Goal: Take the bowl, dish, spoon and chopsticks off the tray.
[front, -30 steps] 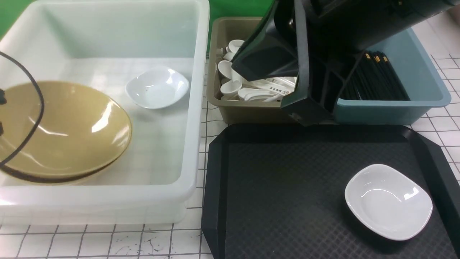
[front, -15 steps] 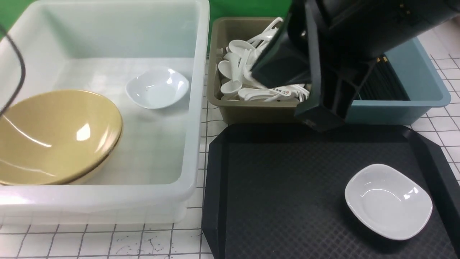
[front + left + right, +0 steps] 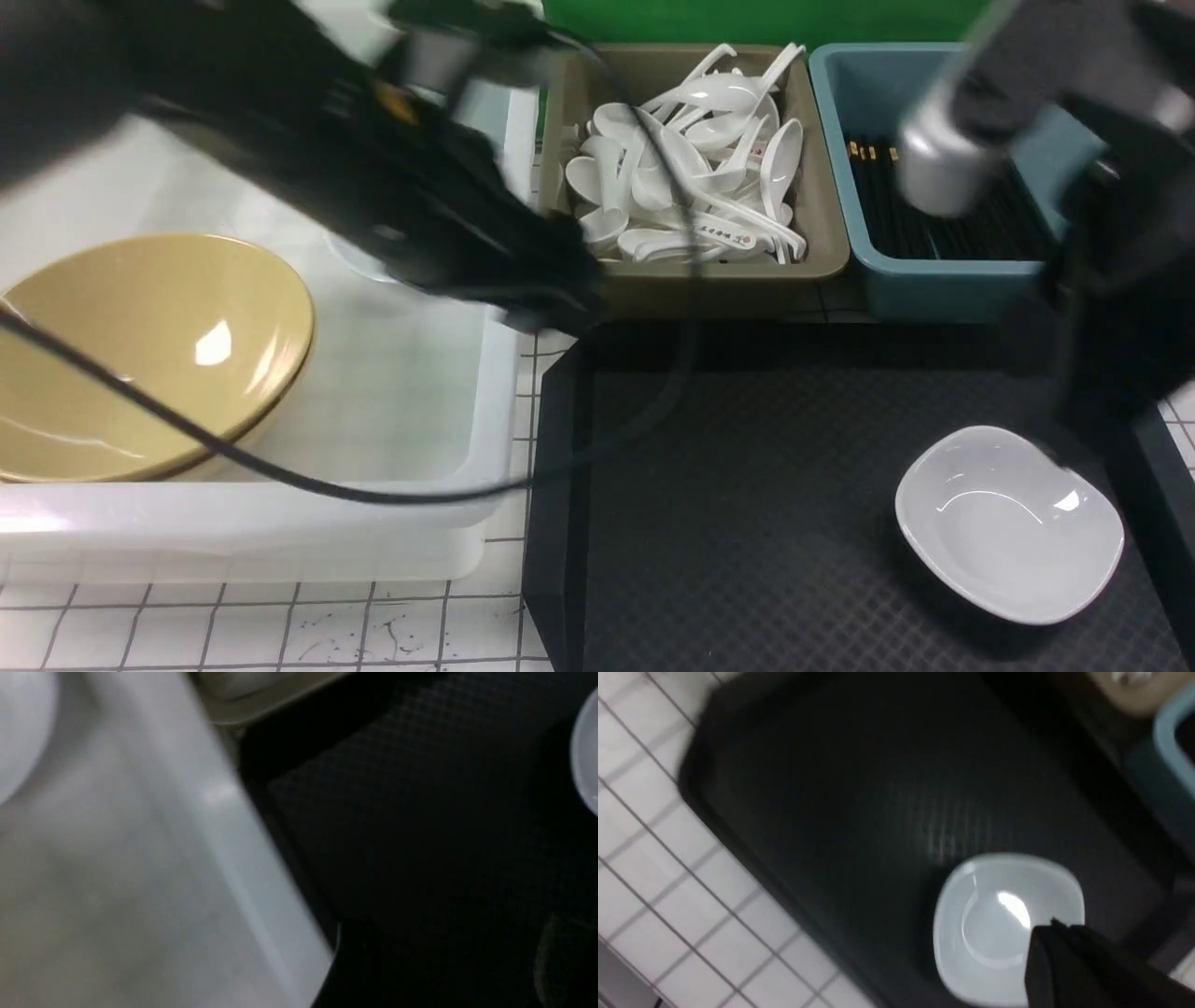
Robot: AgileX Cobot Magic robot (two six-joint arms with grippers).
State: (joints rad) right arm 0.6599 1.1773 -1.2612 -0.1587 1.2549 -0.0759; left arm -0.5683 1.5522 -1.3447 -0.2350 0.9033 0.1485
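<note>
A small white dish (image 3: pixel 1008 523) sits on the black tray (image 3: pixel 747 467) at its near right; it also shows in the right wrist view (image 3: pixel 994 924). My right gripper (image 3: pixel 1074 425) hangs blurred high above the dish's far right rim; its fingers (image 3: pixel 1064 956) are together with nothing between them. My left gripper (image 3: pixel 551 303), blurred, is over the tray's far left corner, fingers apart and empty (image 3: pixel 448 966). The yellow bowl (image 3: pixel 140 355) lies in the white tub (image 3: pixel 280 532). No spoon or chopsticks lie on the tray.
An olive tub (image 3: pixel 691 280) full of white spoons (image 3: pixel 700 159) and a blue tub (image 3: pixel 934 280) holding black chopsticks (image 3: pixel 934 215) stand right behind the tray. The left arm's cable (image 3: pixel 373 490) drapes over the white tub's near rim. The table has a white grid top (image 3: pixel 280 635).
The left arm swung in from the left across the white tub to the tray's far left corner. The right arm moved off the tubs, rightward and down over the dish.
</note>
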